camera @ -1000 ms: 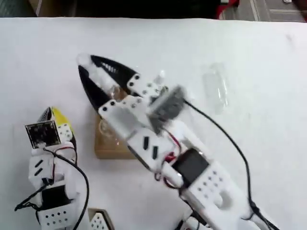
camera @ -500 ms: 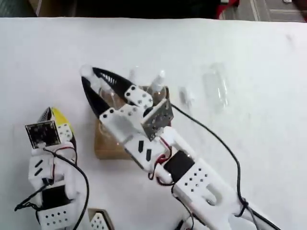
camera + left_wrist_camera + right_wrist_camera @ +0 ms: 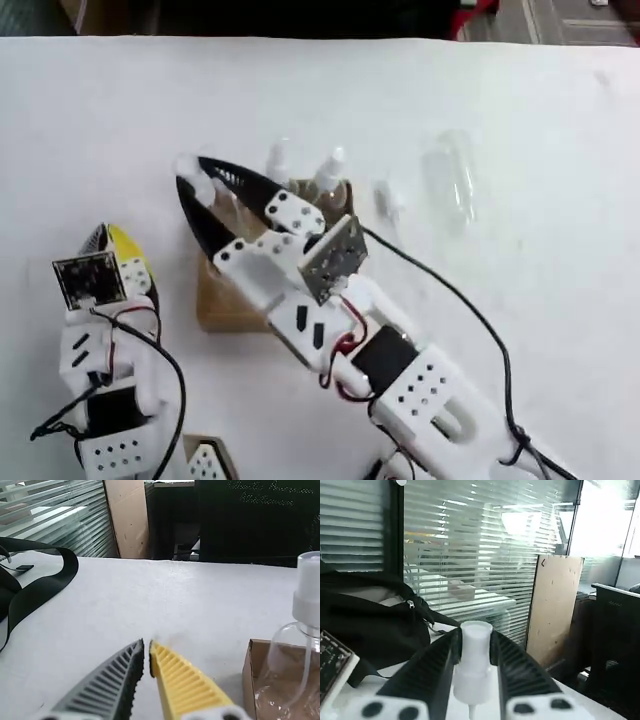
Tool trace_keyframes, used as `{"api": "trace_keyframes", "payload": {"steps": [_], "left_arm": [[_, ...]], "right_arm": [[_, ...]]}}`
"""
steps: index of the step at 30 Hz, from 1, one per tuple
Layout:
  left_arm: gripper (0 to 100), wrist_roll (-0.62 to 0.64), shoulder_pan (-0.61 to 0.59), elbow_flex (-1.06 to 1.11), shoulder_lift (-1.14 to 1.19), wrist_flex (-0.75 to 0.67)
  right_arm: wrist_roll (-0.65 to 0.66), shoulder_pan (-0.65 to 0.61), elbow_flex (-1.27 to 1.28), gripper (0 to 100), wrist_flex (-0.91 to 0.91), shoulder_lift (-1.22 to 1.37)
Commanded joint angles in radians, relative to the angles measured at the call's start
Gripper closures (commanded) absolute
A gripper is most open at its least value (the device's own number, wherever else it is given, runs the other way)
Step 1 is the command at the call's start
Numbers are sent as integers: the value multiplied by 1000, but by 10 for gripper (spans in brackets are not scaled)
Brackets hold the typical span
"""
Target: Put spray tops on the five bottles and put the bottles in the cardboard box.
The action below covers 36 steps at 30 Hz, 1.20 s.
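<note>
My right gripper (image 3: pixel 193 176) hangs over the far left corner of the cardboard box (image 3: pixel 222 300), shut on a white spray top (image 3: pixel 186 164). In the right wrist view that spray top (image 3: pixel 474 666) stands between the black fingers (image 3: pixel 430 672), with a thin tube below it. Two bottles with spray tops (image 3: pixel 278 157) (image 3: pixel 332 162) stand in the box; one such bottle (image 3: pixel 306 610) also appears beside the box edge (image 3: pixel 248 666). A loose spray top (image 3: pixel 388 198) and a clear bottle (image 3: pixel 455 185) lie to the right. My left gripper (image 3: pixel 105 232) (image 3: pixel 146 651) rests shut and holds nothing, left of the box.
The white table (image 3: pixel 500 100) has free room at the back and far right. A black strap (image 3: pixel 35 592) lies on the table ahead of the left gripper. The right arm's body (image 3: pixel 400 380) crosses the front right of the box.
The right arm drew back toward the front, carrying the spray top with it. This uncovered the two topped bottles in the box and the loose spray top. The left arm stayed still.
</note>
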Motion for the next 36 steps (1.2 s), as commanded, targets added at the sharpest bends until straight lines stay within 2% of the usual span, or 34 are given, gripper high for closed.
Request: {"api": "trace_keyframes", "payload": {"steps": [1,9,25,36], "left_arm": [[976,-12,-5,-12,-1,-31],[976,-12,-5,-12,-1,-31],[976,-12,-5,-8,-1,-51],[976,-12,-5,-8,-1,-51]], "right_arm": [[-9,-10,-11,982,-1,-35],[-5,-73,-11,982,-96,-30],[0,-18,35,982,-96,-27],[-8,-25,-28,982,-94,-24]]}}
